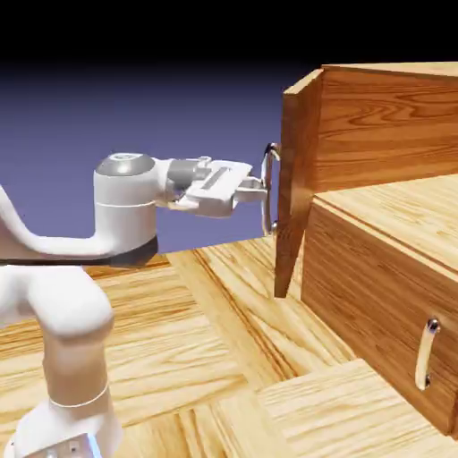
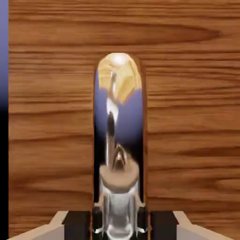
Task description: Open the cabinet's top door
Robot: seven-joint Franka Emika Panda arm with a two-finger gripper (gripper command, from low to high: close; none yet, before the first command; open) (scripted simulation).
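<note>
The tool point(image 1: 257, 189), the white two-finger end of the white robot arm point(image 1: 125, 201), reaches level toward the cabinet and is pinched on the curved silver bar handle point(image 1: 268, 190) of the top door. In the hand view that handle point(image 2: 118, 140) rises as a shiny mirrored strip between the two small grey fingertips point(image 2: 97, 220), which sit pressed against its base.

The top door point(image 1: 295, 179), the upper rectangular panel of reddish-brown wood grain, stands swung partly out from the large boxy cabinet point(image 1: 385, 125) of the same wood, its handle edge nearest the arm. It likely handles as a stiff, fairly heavy slab that turns only about its hinge, so the pull should probably follow an arc, not a straight line. The polished metal bar looks slippery; a firm hold near its middle seems safest against sliding along the curve.

Below, the shorter lower wood panel point(image 1: 376, 304) carries its own small silver handle point(image 1: 427, 353) and looks shut. The pale wood-plank tabletop point(image 1: 206, 358) carries the cabinet.
</note>
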